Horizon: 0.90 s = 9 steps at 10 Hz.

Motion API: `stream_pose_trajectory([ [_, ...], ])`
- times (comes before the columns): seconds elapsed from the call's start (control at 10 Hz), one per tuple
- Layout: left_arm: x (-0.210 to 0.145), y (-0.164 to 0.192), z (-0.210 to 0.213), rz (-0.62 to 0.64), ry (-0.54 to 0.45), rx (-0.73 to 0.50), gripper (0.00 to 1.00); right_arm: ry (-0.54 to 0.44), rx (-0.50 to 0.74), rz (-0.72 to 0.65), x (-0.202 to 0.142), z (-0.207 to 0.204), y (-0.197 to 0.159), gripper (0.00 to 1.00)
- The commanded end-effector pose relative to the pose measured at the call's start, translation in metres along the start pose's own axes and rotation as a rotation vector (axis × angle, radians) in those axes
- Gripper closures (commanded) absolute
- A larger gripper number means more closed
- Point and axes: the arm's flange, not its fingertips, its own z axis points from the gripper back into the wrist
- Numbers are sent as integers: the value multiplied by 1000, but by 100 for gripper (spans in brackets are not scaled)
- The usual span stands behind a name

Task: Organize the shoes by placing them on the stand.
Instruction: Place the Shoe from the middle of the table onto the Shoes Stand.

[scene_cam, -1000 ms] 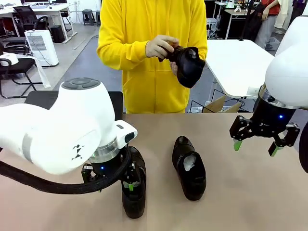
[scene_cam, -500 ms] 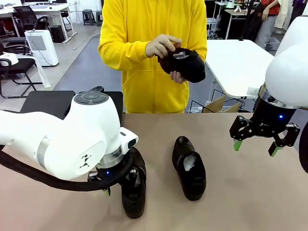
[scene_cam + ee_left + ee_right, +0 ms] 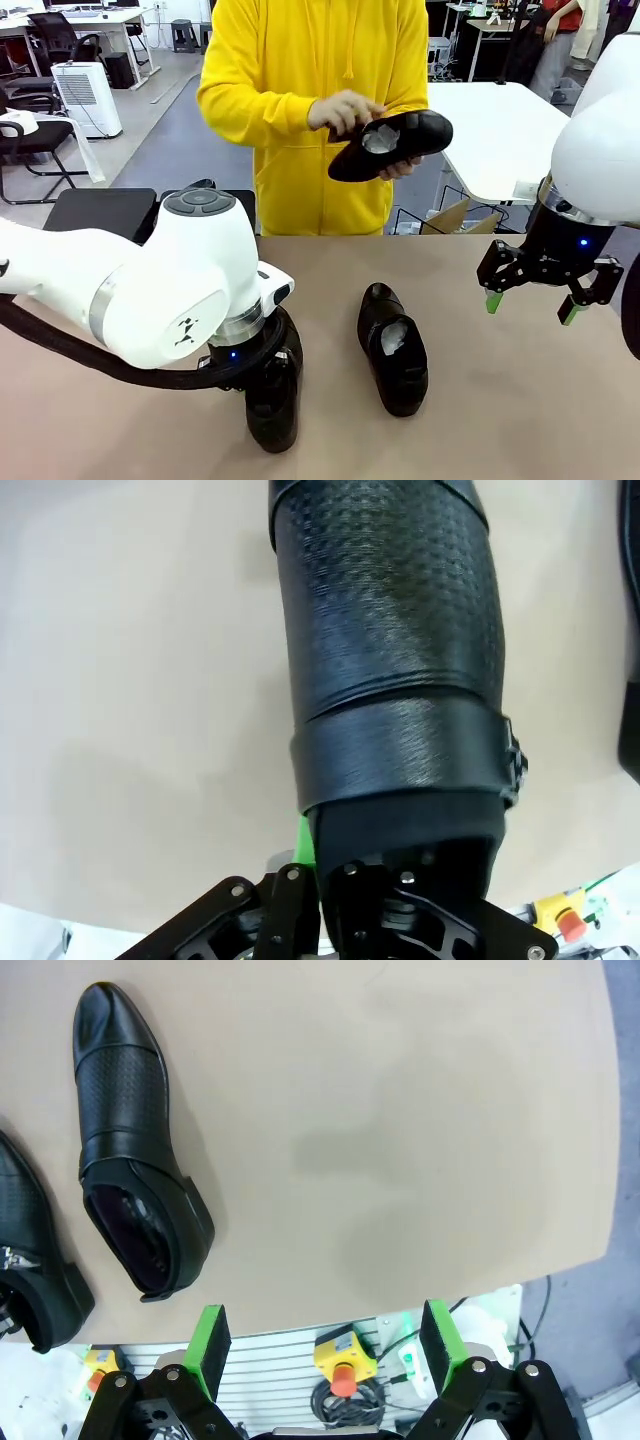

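Our left pincer [image 3: 345, 872] seems clamped on the glossy black leather dress shoe [image 3: 390, 680] at seven o'clock; heel-held, it may pivot loose. Right pincer [image 3: 325, 1335] gapes empty.

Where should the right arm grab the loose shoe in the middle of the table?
Probably at the heel collar of the loose shoe, coming from above: it stands on its sole with the opening up, so one of the fingers goes inside, one outside.

A black shoe [image 3: 390, 660] is clamped at its heel rim by the left gripper [image 3: 330, 862]; a beige table [image 3: 130, 680] is seen behind.
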Motion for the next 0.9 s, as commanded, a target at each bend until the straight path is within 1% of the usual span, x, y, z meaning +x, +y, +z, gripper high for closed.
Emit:
stream_pose_trajectory([
  [0.0, 4, 3, -1, 6, 10, 15, 100, 7, 12, 1, 1, 1, 0, 0],
  [0.1, 8, 5, 4, 13, 52, 16, 100, 7, 12, 1, 1, 1, 0, 0],
  [0.2, 11, 10, 15, 14, 23, 7, 100, 7, 12, 1, 1, 1, 0, 0],
  [0.4, 26, 28, 50, -65, -134, -18, 100, 7, 12, 1, 1, 1, 0, 0],
  [0.5, 46, 39, 75, -99, -256, -22, 100, 7, 12, 1, 1, 1, 0, 0],
  [0.6, 67, 47, 95, -81, -316, -54, 100, 7, 12, 1, 1, 1, 0, 0],
  [0.8, 107, 60, 114, -59, -413, -48, 100, 7, 12, 1, 1, 1, 0, 0],
])
